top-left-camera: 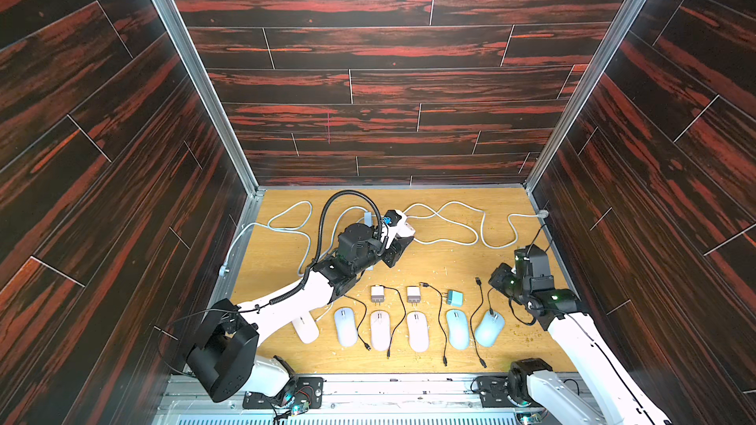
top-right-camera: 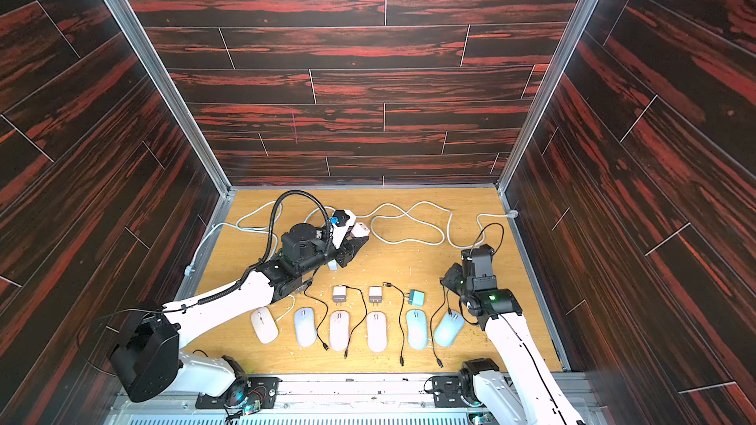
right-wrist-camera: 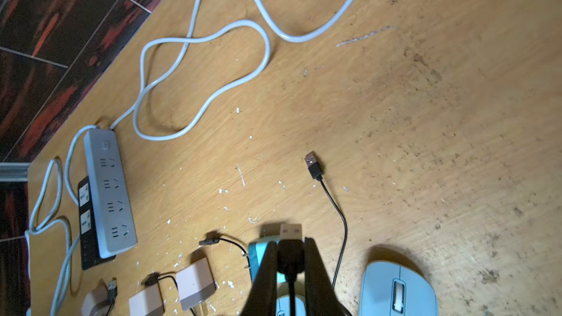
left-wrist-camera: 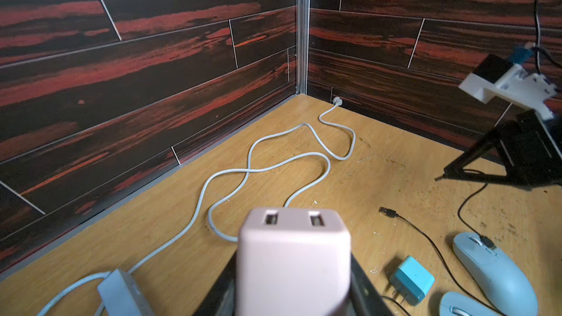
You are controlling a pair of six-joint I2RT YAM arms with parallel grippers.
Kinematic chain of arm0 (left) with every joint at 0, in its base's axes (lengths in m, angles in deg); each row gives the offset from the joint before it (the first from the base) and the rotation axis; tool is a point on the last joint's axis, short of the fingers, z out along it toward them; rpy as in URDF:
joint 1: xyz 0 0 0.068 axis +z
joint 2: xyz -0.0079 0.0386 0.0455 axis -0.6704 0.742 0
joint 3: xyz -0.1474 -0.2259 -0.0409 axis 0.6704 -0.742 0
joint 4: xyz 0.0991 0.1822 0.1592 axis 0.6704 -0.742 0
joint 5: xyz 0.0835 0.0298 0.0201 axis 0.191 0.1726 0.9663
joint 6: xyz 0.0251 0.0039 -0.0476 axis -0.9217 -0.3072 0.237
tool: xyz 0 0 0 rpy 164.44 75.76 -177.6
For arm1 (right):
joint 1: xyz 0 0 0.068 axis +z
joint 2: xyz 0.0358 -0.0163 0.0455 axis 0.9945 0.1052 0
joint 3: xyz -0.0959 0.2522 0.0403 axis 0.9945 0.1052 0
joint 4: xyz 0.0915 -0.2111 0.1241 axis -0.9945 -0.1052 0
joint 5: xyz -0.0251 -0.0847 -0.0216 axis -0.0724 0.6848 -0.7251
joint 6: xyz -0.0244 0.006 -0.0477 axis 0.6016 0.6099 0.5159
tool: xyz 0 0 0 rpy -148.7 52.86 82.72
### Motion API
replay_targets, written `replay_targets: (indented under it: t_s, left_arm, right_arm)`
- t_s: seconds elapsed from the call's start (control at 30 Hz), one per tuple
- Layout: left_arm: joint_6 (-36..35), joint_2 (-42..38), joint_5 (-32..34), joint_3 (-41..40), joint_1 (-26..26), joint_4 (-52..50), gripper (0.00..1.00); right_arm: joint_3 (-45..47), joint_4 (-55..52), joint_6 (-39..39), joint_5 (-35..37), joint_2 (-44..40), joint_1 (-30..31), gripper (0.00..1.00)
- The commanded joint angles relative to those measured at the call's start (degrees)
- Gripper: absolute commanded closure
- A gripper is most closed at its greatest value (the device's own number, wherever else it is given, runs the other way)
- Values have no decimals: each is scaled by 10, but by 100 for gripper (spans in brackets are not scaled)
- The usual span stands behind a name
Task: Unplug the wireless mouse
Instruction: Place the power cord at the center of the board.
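**Claws.** The left claw (left-wrist-camera: pixel 292 272) stands part-open, clamped on the sides of a pink charger (left-wrist-camera: pixel 292 238) and holding it clear of the bench (top-left-camera: pixel 450 255). Both USB ports of the charger face the left wrist camera and are empty. The right claw (right-wrist-camera: pixel 291 247) is closed tight on the black housing of a USB plug (right-wrist-camera: pixel 291 232). The plug's metal tongue protrudes past the fingertips, and it is lifted off the bench.

**Task item.** The wireless mouse (top-left-camera: pixel 489 327), pale blue, lies at the right end of the row of mice, just beside the right arm. In the left wrist view a thin black lead (left-wrist-camera: pixel 460 208) runs from a small plug in the mouse's nose up towards the right claw. That end appears seated.

**Assessment.** Plug and charger are apart; the mouse end is not yet drawn.

**Recommendations.**
- Lay the charger on bare bench behind the row, clear of neighbouring leads.
- Lower the plug without tugging, because tension would drag the light mouse.
- For the nose plug, pin the mouse body with one claw and pull straight along the port, without twisting.
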Motion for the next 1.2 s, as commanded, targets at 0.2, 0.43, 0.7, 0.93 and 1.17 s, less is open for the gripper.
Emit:
replay_targets:
  t_s: [0.2,0.43,0.7,0.93,1.17]
  left_arm:
    - [87,13,49,-7,0,71,100]
    - [104,1,62,-28,0,85,100]
    - [139,-12,96,-47,0,84,100]
    - [162,-26,88,-62,0,78,100]
    - [174,-53,89,-92,0,81,100]
  right_arm:
    - [4,-124,-121,134,-23,-1,100]
    - [-73,-227,-137,212,-14,-1,100]
    - [-168,-340,-150,256,21,-1,100]
    - [-121,-317,-154,251,74,-2,94]
    - [-49,-198,-107,226,164,-48,94]
